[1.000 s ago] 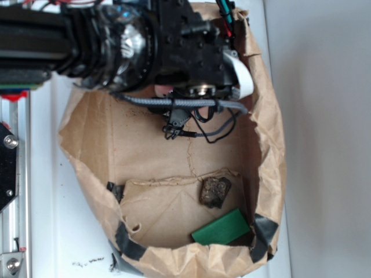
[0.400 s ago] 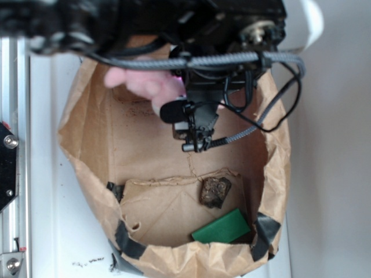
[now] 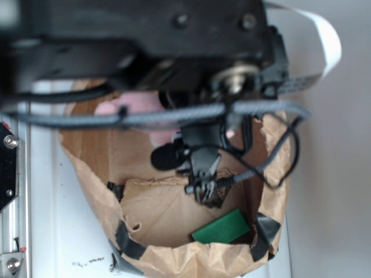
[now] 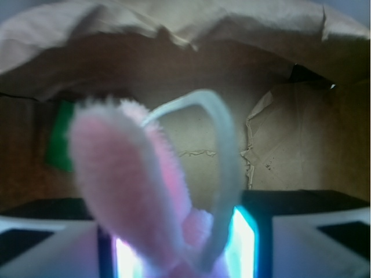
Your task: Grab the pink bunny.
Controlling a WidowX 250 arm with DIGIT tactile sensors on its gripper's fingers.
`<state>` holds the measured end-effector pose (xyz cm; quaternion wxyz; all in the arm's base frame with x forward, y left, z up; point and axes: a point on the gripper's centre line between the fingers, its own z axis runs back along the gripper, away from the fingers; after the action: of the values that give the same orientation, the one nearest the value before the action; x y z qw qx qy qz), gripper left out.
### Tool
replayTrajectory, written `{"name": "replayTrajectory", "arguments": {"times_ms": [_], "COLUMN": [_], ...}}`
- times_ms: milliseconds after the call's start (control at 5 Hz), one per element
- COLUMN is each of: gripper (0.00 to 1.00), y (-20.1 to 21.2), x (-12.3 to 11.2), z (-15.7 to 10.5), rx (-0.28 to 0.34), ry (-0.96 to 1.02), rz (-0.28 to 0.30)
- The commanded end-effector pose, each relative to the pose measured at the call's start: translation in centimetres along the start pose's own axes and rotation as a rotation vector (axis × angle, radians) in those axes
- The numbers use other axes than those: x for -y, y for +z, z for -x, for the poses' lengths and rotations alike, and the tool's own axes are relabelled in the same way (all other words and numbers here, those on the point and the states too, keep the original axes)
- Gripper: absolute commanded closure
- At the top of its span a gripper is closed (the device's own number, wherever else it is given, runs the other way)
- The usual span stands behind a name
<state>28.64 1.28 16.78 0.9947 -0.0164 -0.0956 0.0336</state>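
Note:
The pink bunny [image 4: 124,185] fills the middle of the wrist view, its fuzzy ears sticking up between the two fingers. My gripper [image 4: 179,246] is shut on the bunny, with a finger [image 4: 246,243] pressing it from each side. In the exterior view the blurred black arm [image 3: 145,40] covers the top half. Patches of the pink bunny [image 3: 124,107] show beneath it, held above the bag's floor. The fingers themselves are hidden there by the arm.
A torn brown paper bag [image 3: 93,156] forms a walled tray around everything. A flat green block [image 3: 221,227] lies at its front right. A dark brown lumpy object [image 3: 220,198] is partly hidden behind the wrist camera mount [image 3: 197,156]. Grey cables [image 3: 278,162] hang down.
The arm has come closer to the exterior camera and shifted toward the bag's front, carrying the bunny along. It now hides most of the dark lumpy object.

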Motion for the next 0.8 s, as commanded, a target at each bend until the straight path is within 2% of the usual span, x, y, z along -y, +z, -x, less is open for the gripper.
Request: {"name": "replayTrajectory", "arguments": {"times_ms": [0,600], "gripper": [1.0,1.0], "y": [3.75,3.52], "x": [0.02,-0.74], "z": [-2.45,-1.88], "rx": [0.077,0.1], "ry": [0.131,0.114], "rz": [0.002,0.014]}}
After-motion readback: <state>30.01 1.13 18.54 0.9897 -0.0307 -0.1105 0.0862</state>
